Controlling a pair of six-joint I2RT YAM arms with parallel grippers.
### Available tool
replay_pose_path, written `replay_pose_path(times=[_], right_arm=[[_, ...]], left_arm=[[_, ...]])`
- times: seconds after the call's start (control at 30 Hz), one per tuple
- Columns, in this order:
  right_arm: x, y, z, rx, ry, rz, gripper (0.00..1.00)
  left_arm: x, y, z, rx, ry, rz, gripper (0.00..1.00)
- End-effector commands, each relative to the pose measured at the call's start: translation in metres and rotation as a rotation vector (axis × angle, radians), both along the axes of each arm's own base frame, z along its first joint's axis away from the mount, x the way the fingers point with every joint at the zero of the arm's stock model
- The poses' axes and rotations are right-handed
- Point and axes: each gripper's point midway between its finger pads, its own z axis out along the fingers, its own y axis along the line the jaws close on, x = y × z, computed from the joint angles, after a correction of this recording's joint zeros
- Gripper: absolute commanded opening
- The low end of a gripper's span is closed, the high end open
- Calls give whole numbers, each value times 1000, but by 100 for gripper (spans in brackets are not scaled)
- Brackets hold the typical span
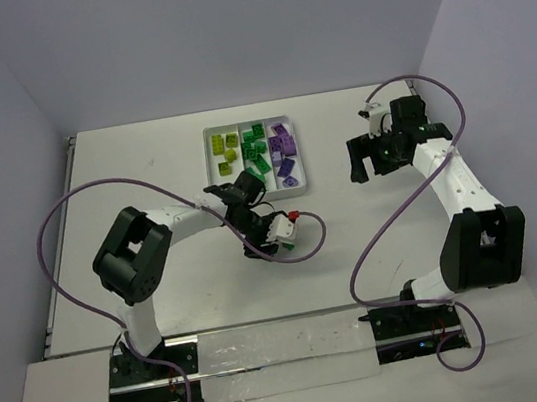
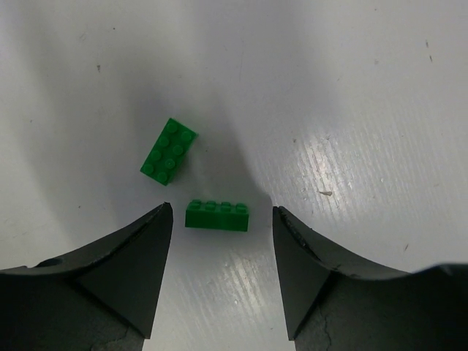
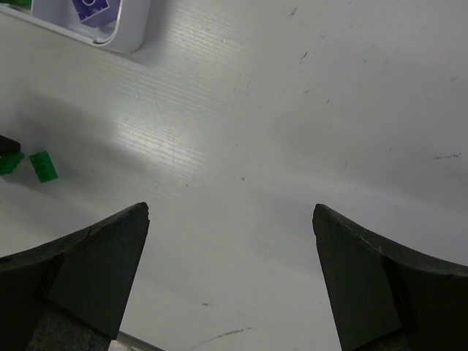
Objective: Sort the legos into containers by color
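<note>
A white table (image 1: 142, 164) carries a compartmented white tray (image 1: 209, 169) and 2 loose green legos (image 2: 216, 215).

White table (image 1: 142, 169), faintly scuffed, pale grey walls (image 1: 224, 36) on three sides

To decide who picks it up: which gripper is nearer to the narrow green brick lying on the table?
Left. The left gripper straddles the narrow green brick, which lies between its open jaws; the right gripper hangs open over the table, far off.
</note>
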Motion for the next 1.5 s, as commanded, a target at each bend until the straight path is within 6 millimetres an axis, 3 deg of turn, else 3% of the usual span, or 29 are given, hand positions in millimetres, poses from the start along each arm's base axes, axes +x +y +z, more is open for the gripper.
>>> replay_pose_path(times=[0.0,0.2,0.37,0.57,0.7,0.77,0.87,1.0,1.1,1.3,1.47], right_arm=[[5,-2,6,4,-41,2,100],[6,1,5,17,-42,-1,100],[5,3,5,30,-41,2,100],[5,2,7,26,-53,0,100],[1,6,6,41,-48,12,100],[0,7,7,45,-49,20,100],[-4,11,11,55,-63,58,100],[-6,11,13,35,-72,76,100],[-8,10,11,27,-68,81,100],[-8,12,9,32,-56,82,100],[-9,13,9,29,-52,87,100]], left_arm=[[6,-10,3,-20,-18,-17,64],[7,-9,3,-15,-26,-12,50],[12,-9,18,-22,-66,3,40],[31,-13,81,-137,-106,185,30],[67,-4,120,-229,-2,365,27],[89,1,127,-248,16,443,27],[141,16,129,-247,44,600,28],[191,25,120,-214,28,709,28],[215,22,115,-218,7,740,28],[245,10,109,-238,-4,757,30],[256,5,100,-233,0,761,36]])
